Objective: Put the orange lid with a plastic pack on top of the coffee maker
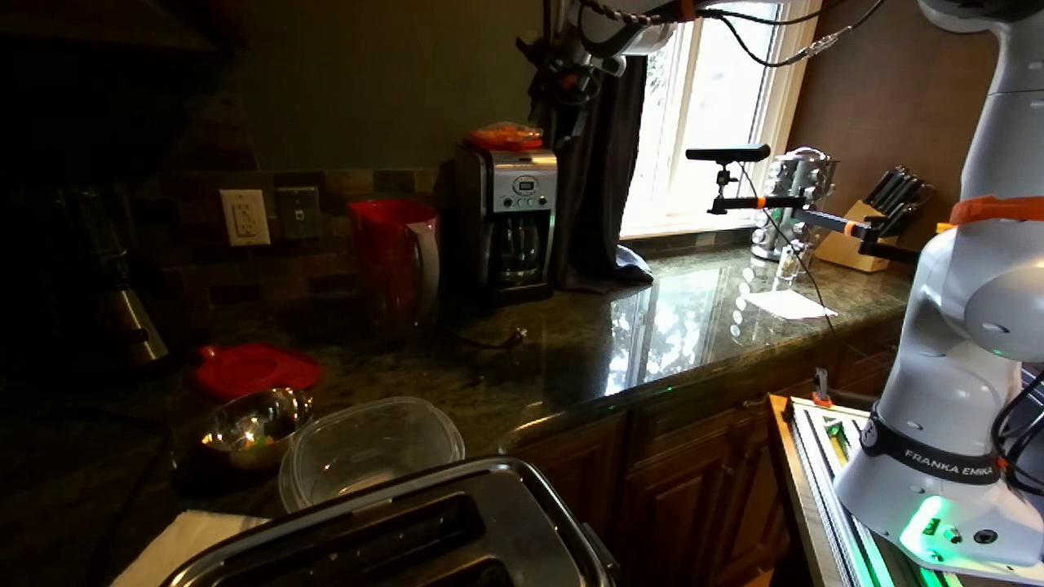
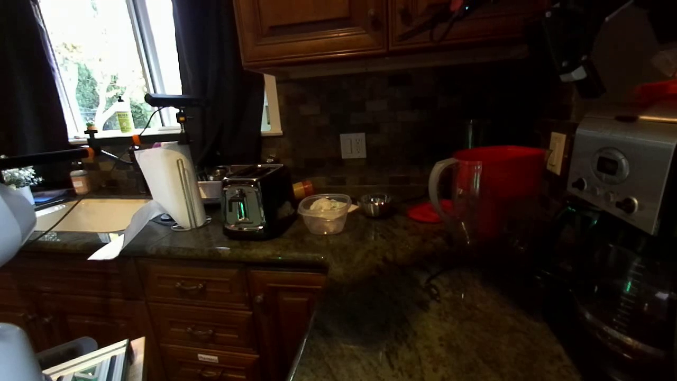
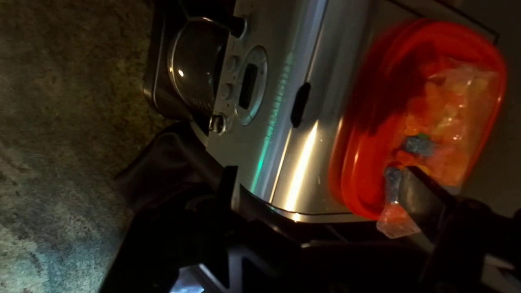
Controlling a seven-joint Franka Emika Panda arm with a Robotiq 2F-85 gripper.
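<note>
Robot arm (image 1: 950, 383): upright at the right of an exterior view, reaching across its top. Gripper (image 3: 321, 179): jaws spread wide, lower half of the wrist view.

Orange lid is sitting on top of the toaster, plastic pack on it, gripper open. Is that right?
Only the place is wrong: the wrist view shows the orange lid on top of the coffee maker, plastic pack on it, gripper open.
</note>
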